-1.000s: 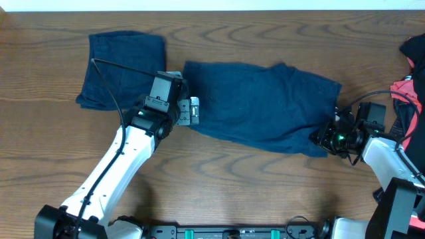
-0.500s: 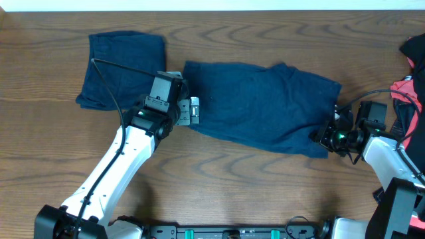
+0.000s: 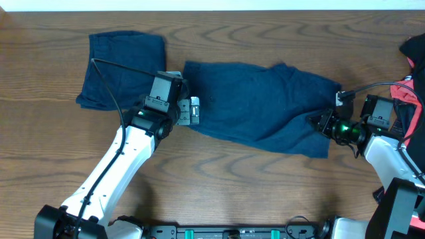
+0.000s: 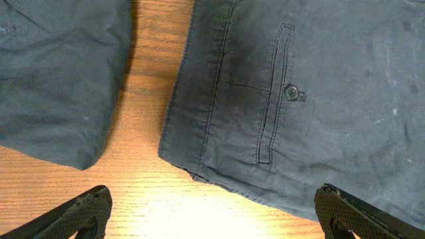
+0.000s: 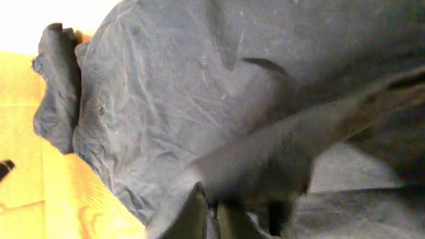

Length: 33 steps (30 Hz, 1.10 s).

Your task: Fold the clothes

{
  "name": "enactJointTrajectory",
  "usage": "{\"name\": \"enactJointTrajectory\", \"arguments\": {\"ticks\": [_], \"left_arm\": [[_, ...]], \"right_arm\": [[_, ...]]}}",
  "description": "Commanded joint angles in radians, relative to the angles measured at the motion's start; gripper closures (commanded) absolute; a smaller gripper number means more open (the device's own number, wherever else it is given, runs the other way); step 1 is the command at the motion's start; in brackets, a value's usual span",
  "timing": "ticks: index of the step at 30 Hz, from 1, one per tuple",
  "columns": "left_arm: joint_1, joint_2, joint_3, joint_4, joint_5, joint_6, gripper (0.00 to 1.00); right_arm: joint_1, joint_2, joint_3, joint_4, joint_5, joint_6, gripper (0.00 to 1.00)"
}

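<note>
The clothes, dark navy shorts (image 3: pixel 259 109), lie spread across the middle of the table, waistband to the left. In the left wrist view their waistband and buttoned back pocket (image 4: pixel 285 93) fill the upper right. My left gripper (image 3: pixel 192 111) hovers at the waistband's near corner, open wide (image 4: pixel 212 202) over bare wood, with the right finger over the shorts' edge. My right gripper (image 3: pixel 324 125) is at the shorts' right end, shut on a fold of the leg cloth (image 5: pixel 265 153). Its narrow fingers (image 5: pixel 212 216) pinch the fabric, blurred by motion.
A second navy garment (image 3: pixel 123 66) lies folded at the back left, its edge also seen by the left wrist camera (image 4: pixel 53 73). A red-and-black garment (image 3: pixel 412 73) sits at the table's right edge, behind my right arm.
My right gripper has moved toward the far side and slightly left with the leg cloth pinched, raising the shorts' right edge. The left arm has not moved.
</note>
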Motion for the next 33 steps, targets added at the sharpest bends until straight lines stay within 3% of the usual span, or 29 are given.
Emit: {"name": "enactJointTrajectory", "arguments": {"ticks": [1, 5, 13, 16, 21, 33], "left_arm": [[0.0, 0.006, -0.013, 0.002, -0.012, 0.01, 0.01], [0.0, 0.006, -0.013, 0.001, -0.012, 0.01, 0.01], [0.0, 0.006, -0.013, 0.001, -0.012, 0.01, 0.01], [0.0, 0.006, -0.013, 0.001, -0.012, 0.01, 0.01], [0.0, 0.006, -0.013, 0.002, -0.012, 0.01, 0.01], [0.0, 0.006, -0.013, 0.001, -0.012, 0.01, 0.01]], "right_arm": [[0.028, -0.008, 0.014, -0.018, 0.041, 0.017, 0.8], [0.016, -0.008, 0.014, -0.047, 0.066, -0.007, 0.69], [-0.116, -0.008, 0.014, -0.188, 0.127, -0.149, 0.69], [-0.166, -0.008, 0.014, -0.24, 0.148, -0.188, 0.75], [-0.183, -0.008, 0.014, -0.307, 0.188, -0.241, 0.75], [-0.149, -0.008, -0.066, -0.196, 0.252, -0.187, 0.68]]}}
